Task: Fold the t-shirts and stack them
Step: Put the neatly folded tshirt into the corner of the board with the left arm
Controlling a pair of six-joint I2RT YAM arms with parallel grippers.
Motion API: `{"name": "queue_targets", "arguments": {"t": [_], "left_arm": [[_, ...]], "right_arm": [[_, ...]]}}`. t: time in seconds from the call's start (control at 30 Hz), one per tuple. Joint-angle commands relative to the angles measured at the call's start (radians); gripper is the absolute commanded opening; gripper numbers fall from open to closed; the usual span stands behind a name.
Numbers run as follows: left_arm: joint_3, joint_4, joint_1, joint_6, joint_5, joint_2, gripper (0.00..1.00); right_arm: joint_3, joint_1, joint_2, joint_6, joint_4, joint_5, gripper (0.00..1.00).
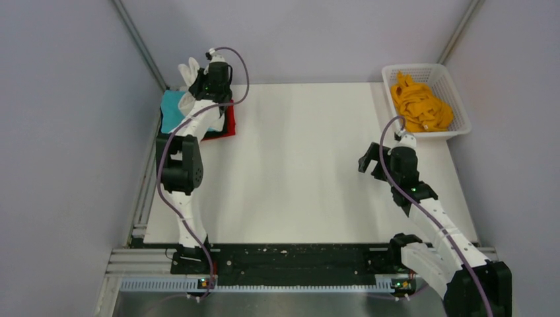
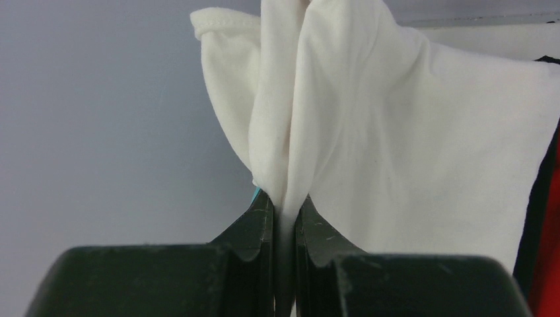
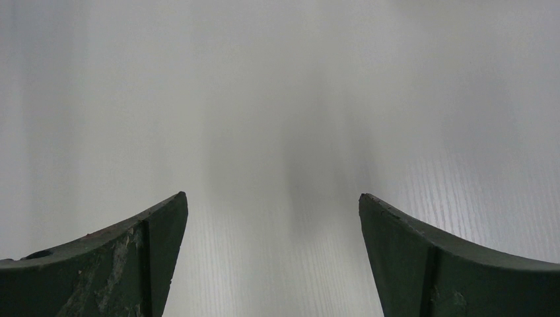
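Observation:
My left gripper [image 1: 195, 84] is at the far left corner, shut on the white t-shirt [image 1: 190, 68], which bunches up out of the jaws [image 2: 370, 119]. Under it lies a stack: the teal t-shirt [image 1: 173, 109], a black edge [image 1: 160, 122] and the red t-shirt [image 1: 228, 122]; red and black edges also show in the left wrist view [image 2: 547, 251]. The orange t-shirt [image 1: 420, 105] lies crumpled in the basket. My right gripper [image 1: 370, 162] is open and empty above bare table [image 3: 277, 132] at the right.
The white lattice basket [image 1: 457, 89] stands at the far right corner of the white table [image 1: 304, 165]. Grey walls close in on the left, back and right. A black rail [image 1: 290, 261] runs along the near edge.

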Motion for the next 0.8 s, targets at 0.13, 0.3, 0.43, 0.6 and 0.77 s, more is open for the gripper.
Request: {"name": "queue_targets", "arguments": {"t": [0.13, 0.3, 0.43, 0.6, 0.77], "left_arm": [[-0.114, 0.347, -0.008, 0.029, -0.069, -0.086, 0.00], [-0.216, 0.567, -0.006, 0.083, -0.109, -0.044, 0.00], [-0.225, 0.635, 0.004, 0.097, -0.128, -0.001, 0.00], [-0.213, 0.670, 0.037, 0.091, -0.152, 0.054, 0.00], [-0.169, 0.620, 0.056, 0.053, -0.212, 0.073, 0.66]], "right_arm": [[0.024, -0.005, 0.019, -0.006, 0.028, 0.000, 0.99], [0.026, -0.005, 0.023, -0.001, 0.032, -0.010, 0.99], [0.027, -0.005, 0.024, -0.006, 0.031, 0.006, 0.99], [0.026, -0.005, 0.026, -0.013, 0.027, 0.031, 0.99], [0.031, -0.005, 0.029, -0.017, 0.016, 0.054, 0.99]]}}
